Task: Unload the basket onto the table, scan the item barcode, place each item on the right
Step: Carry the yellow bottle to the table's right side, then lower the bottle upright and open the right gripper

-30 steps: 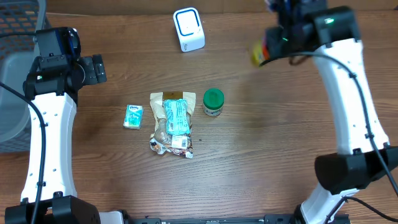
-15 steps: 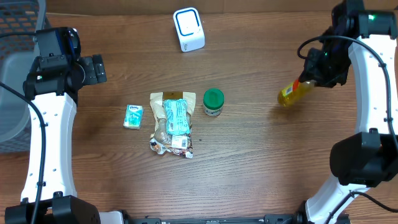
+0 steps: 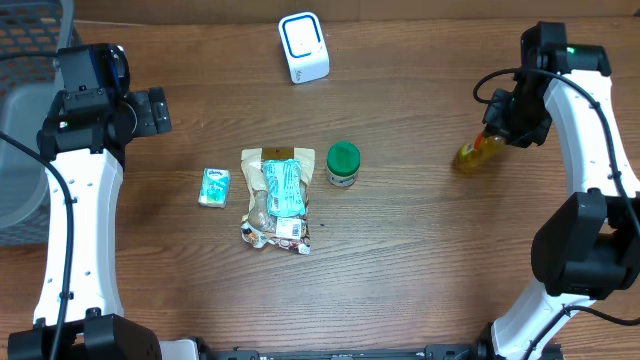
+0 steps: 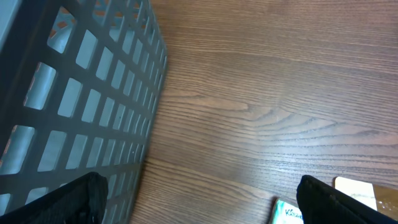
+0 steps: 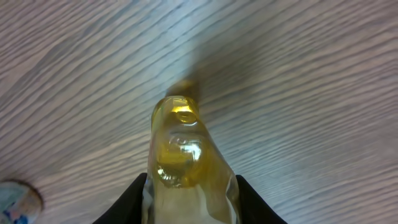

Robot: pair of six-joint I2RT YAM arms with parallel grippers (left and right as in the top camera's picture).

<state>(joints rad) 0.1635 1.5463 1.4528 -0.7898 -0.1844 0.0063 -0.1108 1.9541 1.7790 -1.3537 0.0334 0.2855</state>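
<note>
One yellow bottle (image 3: 475,152), pinched in the right claw (image 3: 497,135) at the surface's (image 3: 400,270) right side, well apart from the white scanner (image 3: 303,47). Left claw (image 3: 155,110) gaping, empty. Hazard: tilted bottle may slip; barcode may face away.

A scanner (image 3: 303,47) is set at the far edge of the table (image 3: 420,260), about mid-width. A basket (image 3: 15,160) is placed at the left edge, with the left gripper (image 3: 158,110) hung just to its right. In the middle a row is formed: a tissue pack (image 3: 214,187) on the left, a bag (image 3: 276,199) beside it, a jar (image 3: 343,165) just right of the bag. Well to the right of the jar, a bottle (image 3: 476,153) is held tilted in the right gripper (image 3: 498,132), over the table.
</note>
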